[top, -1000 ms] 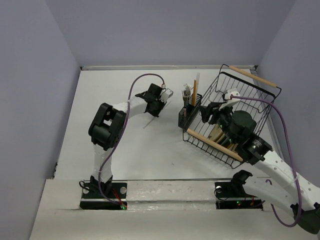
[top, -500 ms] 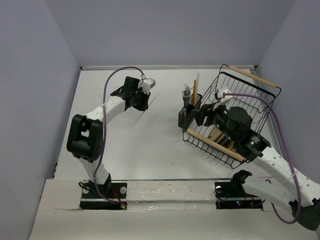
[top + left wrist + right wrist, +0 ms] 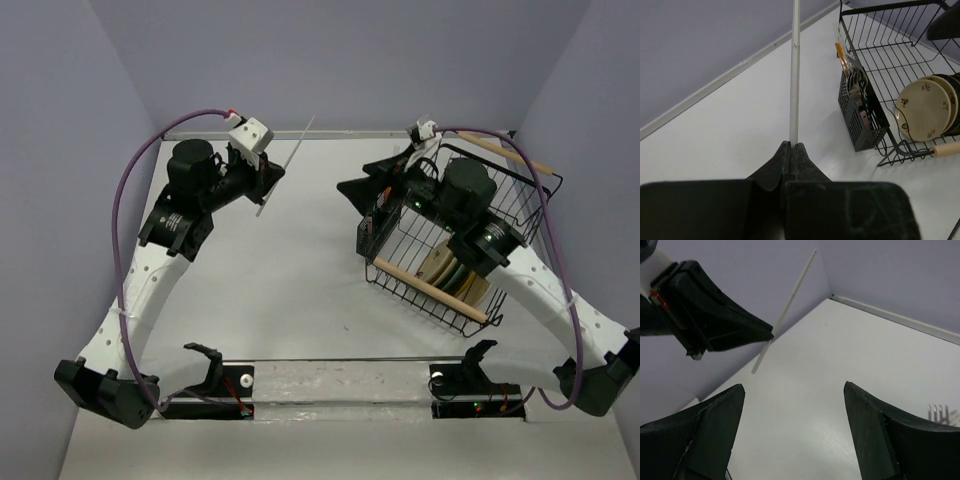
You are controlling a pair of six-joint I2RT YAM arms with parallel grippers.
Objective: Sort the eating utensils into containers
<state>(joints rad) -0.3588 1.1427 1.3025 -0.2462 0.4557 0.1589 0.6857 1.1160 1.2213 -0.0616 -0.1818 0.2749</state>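
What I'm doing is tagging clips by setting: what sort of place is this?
Likely a robot test cell, not a kitchen: bare lavender walls box in a white table, two arms bolted at its near edge, a wire rack on top.

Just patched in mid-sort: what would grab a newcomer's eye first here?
A long pale chopstick is pinched in the shut left gripper and held aloft over the table's far left. Facing it, the right gripper hangs wide open and empty, near the black wire rack on the right, which holds plates and has the small cutlery holder at its left side.
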